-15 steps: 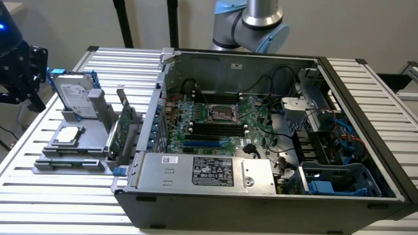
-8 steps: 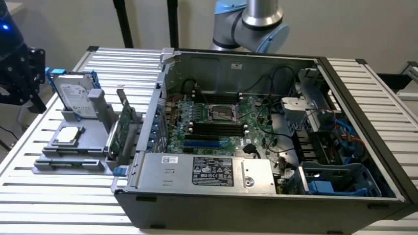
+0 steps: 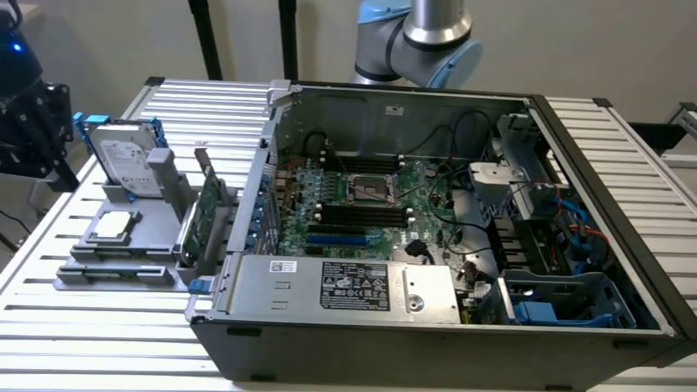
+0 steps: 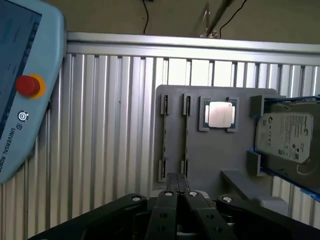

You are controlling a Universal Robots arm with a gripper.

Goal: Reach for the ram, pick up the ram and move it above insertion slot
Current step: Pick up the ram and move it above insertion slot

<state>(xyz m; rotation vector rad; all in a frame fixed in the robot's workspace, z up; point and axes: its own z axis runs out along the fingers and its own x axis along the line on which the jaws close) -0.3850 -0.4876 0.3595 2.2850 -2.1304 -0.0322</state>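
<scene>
We see the gripper point(image 4: 177, 176) above the grey plastic fixture point(image 4: 200, 155), fingers closed and empty, near a pale-blue pendant point(image 4: 30, 75) lettered "UNIVERSAL".

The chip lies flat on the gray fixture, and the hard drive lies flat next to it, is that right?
Not quite. The chip does lie flat on the gray fixture, but the hard drive stands upright on its edge, as the exterior view shows.

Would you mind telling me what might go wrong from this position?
The shut gripper faces the grey fixture; its narrow slots sit close beside the CPU and hard drive, so an offset descent may hit them. The case wall rises between fixture and motherboard; a low carry might clip it.
</scene>
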